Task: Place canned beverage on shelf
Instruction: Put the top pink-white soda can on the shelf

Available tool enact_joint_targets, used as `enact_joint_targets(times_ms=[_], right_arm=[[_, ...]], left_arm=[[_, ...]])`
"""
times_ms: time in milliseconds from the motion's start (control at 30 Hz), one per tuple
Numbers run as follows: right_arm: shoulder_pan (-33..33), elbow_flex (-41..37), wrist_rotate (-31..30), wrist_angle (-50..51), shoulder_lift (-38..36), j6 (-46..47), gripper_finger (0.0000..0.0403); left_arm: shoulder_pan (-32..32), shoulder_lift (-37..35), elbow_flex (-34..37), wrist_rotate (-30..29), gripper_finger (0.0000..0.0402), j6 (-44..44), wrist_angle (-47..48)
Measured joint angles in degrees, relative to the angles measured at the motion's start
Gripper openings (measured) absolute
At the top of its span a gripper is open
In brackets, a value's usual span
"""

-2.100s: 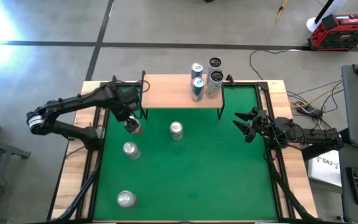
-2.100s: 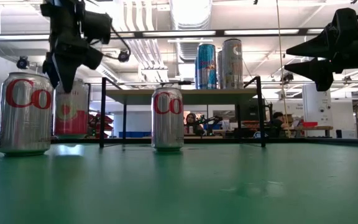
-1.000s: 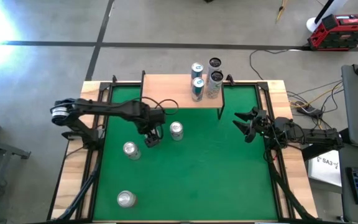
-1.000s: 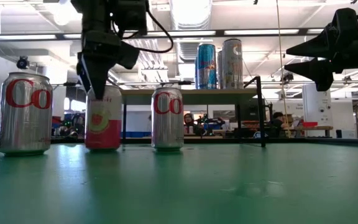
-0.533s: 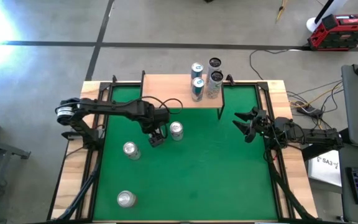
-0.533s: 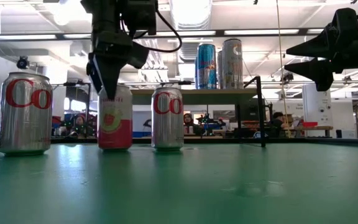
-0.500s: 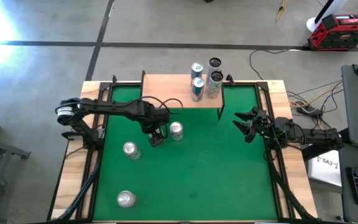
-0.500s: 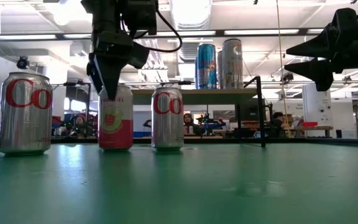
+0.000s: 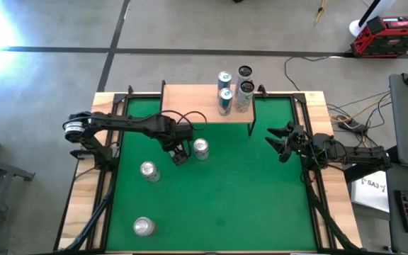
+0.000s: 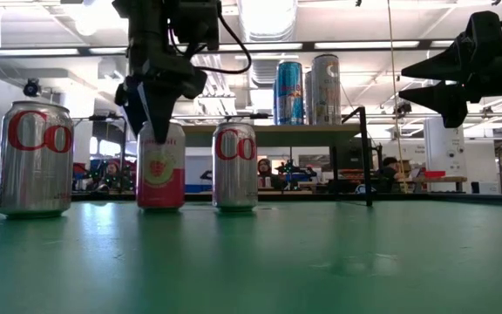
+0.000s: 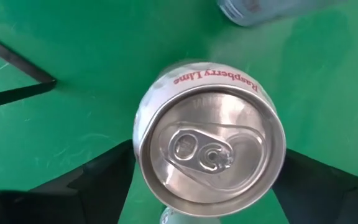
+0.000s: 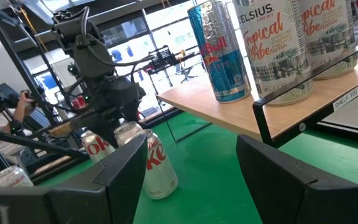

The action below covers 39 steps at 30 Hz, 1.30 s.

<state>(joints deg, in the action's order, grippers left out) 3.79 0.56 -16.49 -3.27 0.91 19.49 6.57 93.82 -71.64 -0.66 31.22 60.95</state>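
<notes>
Raspberry-lime can [image 10: 160,166] stands on the bench; left gripper [image 10: 157,105] straddles it—jaws apart, I judge—next, clamp and lift toward shelf [image 9: 207,103].

**Two dark arms, black from base to fingertip**

Both arms are slim, matte black and jointed. The left arm [image 9: 129,125] has a pale silver-grey ring at its end farthest from the shelf [image 9: 197,103], and a thin black cable loops loose above its wrist. The right arm [image 9: 346,151] is black throughout. Each ends in two tapering, wedge-shaped black fingers [image 12: 278,180].
</notes>
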Motion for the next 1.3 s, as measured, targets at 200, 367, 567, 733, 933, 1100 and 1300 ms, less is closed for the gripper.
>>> enact_joint_targets(times_ms=[200, 367, 567, 733, 933, 1100, 1300], right_arm=[[0.01, 0.0, 0.0, 0.0, 0.0, 0.0, 0.0238], [-0.01, 0.0, 0.0, 0.0, 0.0, 0.0, 0.0238], [-0.01, 0.0, 0.0, 0.0, 0.0, 0.0, 0.0238], [0.0, 0.0, 0.0, 0.0, 0.0, 0.0, 0.0238], [-0.01, 0.0, 0.02, 0.01, 0.0, 0.0, 0.0238], [0.0, 0.01, 0.0, 0.0, -0.01, 0.0, 0.0238], [0.0, 0.0, 0.0, 0.0, 0.0, 0.0, 0.0238]], left_arm=[[-0.01, 0.0, 0.02, -0.72, 0.0381, 3.77, -0.02], [-0.95, 0.0, 0.02, -2.01, 0.0392, 12.8, -0.23], [-5.89, 0.0, -0.35, -13.12, 0.0396, 26.87, -0.57], [-11.37, 0.0, -0.38, -27.93, 0.0399, 46.9, -0.55], [-14.76, 1.9, -0.52, -31.65, 0.04, 64.15, 0.6], [-14.8, 7.58, -3.66, -31.78, 0.04, 74.11, 3.93], [-14.8, 18.32, -12.52, -31.8, 0.04, 84.96, 14.71]])
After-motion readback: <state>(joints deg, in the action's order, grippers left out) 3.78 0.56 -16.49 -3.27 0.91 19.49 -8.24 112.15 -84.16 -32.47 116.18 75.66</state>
